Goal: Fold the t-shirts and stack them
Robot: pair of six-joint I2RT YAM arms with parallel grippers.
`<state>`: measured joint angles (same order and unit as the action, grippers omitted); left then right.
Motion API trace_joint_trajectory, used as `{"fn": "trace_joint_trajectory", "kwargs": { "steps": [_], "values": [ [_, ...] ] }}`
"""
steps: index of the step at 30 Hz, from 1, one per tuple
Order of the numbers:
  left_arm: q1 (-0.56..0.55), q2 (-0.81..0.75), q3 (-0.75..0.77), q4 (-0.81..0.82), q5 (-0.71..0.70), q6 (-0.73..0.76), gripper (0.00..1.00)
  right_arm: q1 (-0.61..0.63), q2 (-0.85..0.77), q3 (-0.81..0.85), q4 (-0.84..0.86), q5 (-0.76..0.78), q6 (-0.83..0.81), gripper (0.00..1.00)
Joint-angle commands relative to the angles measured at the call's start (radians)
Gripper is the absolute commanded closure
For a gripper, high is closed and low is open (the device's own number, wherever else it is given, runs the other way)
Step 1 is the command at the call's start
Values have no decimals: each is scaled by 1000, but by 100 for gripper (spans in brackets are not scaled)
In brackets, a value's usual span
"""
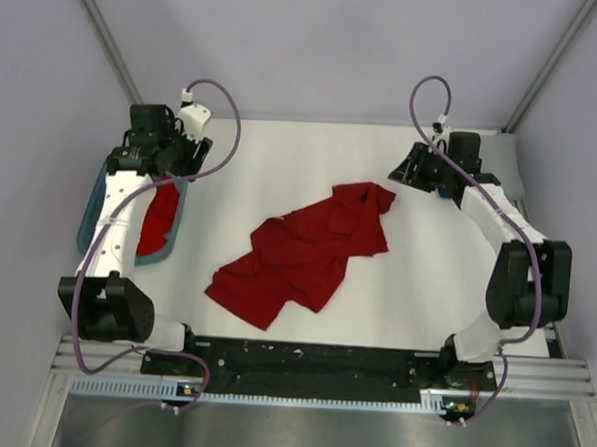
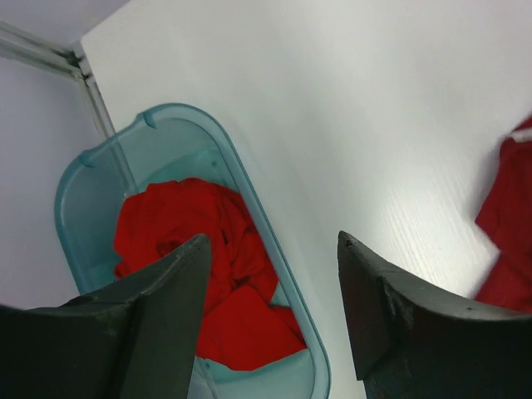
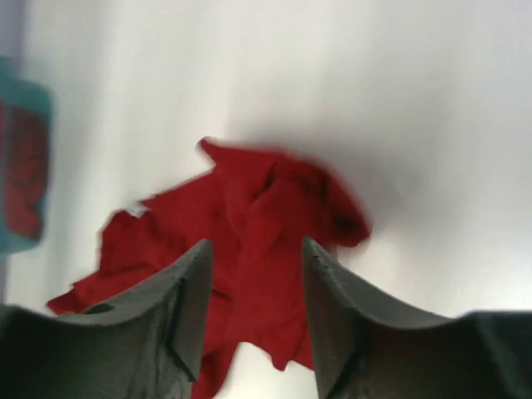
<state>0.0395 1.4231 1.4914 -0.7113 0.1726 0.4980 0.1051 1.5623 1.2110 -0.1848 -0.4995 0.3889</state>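
Top external: red t-shirt crumpled at centre of desk, unfolded, nothing stacked.
Left wrist: your left gripper wide, empty, near tub with more red shirts.
Right wrist: right gripper parted, empty, above that t-shirt.
All folding left.

Left hand open (wide, empty), right hand open, narrower, both angled downward

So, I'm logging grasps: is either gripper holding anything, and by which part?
Nothing is held: the left gripper and the right gripper are both open and empty.
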Motion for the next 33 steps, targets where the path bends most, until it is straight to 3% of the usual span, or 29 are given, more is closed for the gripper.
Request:
{"fn": "trace_joint_trajectory", "kwargs": {
  "steps": [1,5,11,18,23,25,26,28,31,33],
  "values": [
    [-19,17,-60,-19,-16,59,34,-70,56,45,-100,235,-67,51],
    [-35,14,-129,-59,10,96,35,-19,-8,24,-130,301,-134,48],
    [-66,11,-201,-73,79,96,35,319,-126,-68,-179,371,-306,45],
    [-66,36,-155,-89,28,59,35,697,53,-70,-274,459,-321,41],
    [-66,31,-143,-86,33,56,35,766,157,-94,-285,443,-277,41],
    [-66,36,-141,-93,59,56,35,768,162,-123,-285,421,-266,46],
    [-72,43,-141,-94,77,53,34,768,157,-146,-285,426,-260,53],
    [-111,63,-146,-105,87,53,34,753,145,-191,-286,455,-239,77],
    [-251,108,-167,-94,48,77,35,671,107,-264,-286,449,-208,98],
    [-334,144,-174,-64,50,105,35,592,65,-304,-285,466,-205,100]
  ]
}}
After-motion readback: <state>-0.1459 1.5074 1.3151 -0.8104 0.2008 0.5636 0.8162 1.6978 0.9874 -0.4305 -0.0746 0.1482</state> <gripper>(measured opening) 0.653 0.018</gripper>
